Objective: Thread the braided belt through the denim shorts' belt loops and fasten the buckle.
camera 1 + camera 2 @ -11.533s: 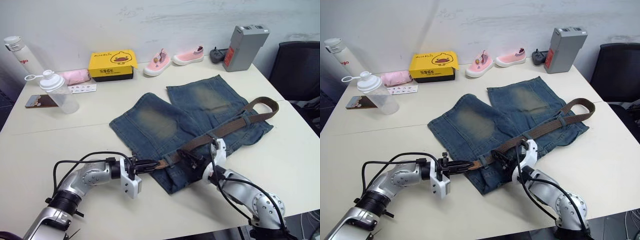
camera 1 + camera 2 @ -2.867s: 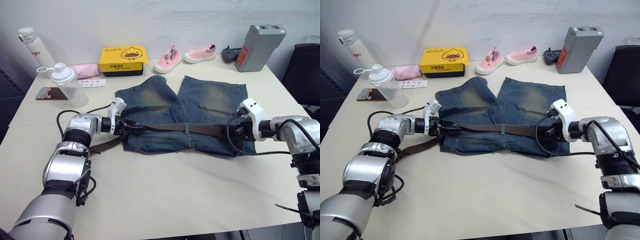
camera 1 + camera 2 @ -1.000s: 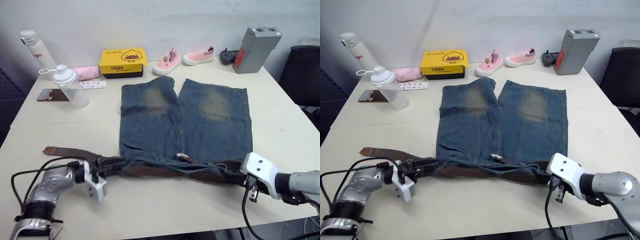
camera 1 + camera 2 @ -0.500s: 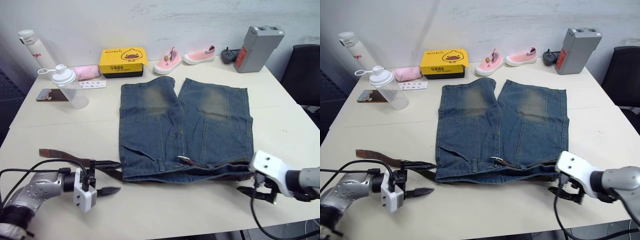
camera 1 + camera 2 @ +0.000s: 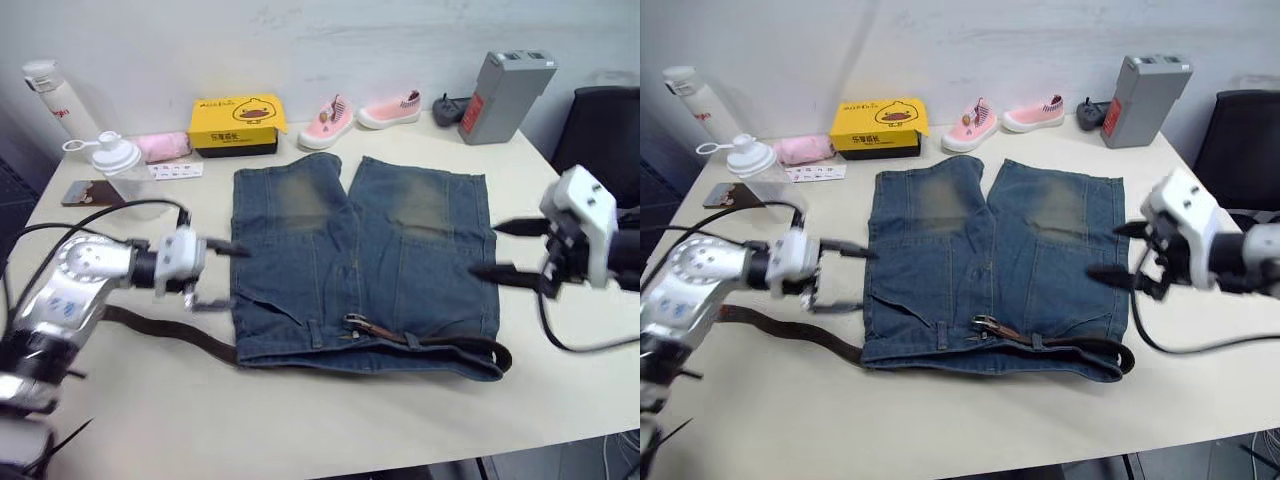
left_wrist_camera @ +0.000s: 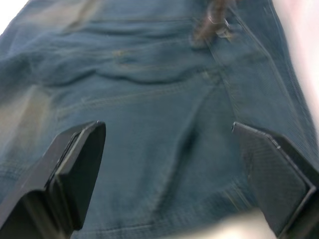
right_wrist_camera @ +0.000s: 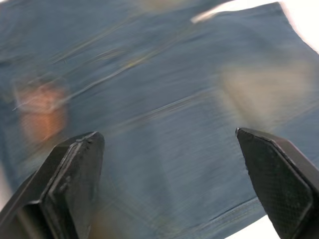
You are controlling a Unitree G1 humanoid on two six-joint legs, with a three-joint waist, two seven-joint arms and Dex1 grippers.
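Shorts (image 5: 365, 260) lie flat on the table (image 5: 300, 420) with the belt (image 5: 420, 340) through the waistband, buckle (image 5: 357, 322) near the middle; your left tool (image 5: 213, 274) and right tool (image 5: 508, 248) hover wide open, empty.

The left claw (image 6: 164, 169) is held wide apart over the denim shorts (image 6: 149, 114); the buckle (image 6: 219, 27) is seen beyond.

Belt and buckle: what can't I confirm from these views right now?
- buckle: too small in the eye views, blurred in the left wrist view; prong engagement unreadable.
- braided belt: partly under the waistband of the denim shorts; which belt loops it passes is hidden.
- Right wrist view: motion blur hides denim detail.
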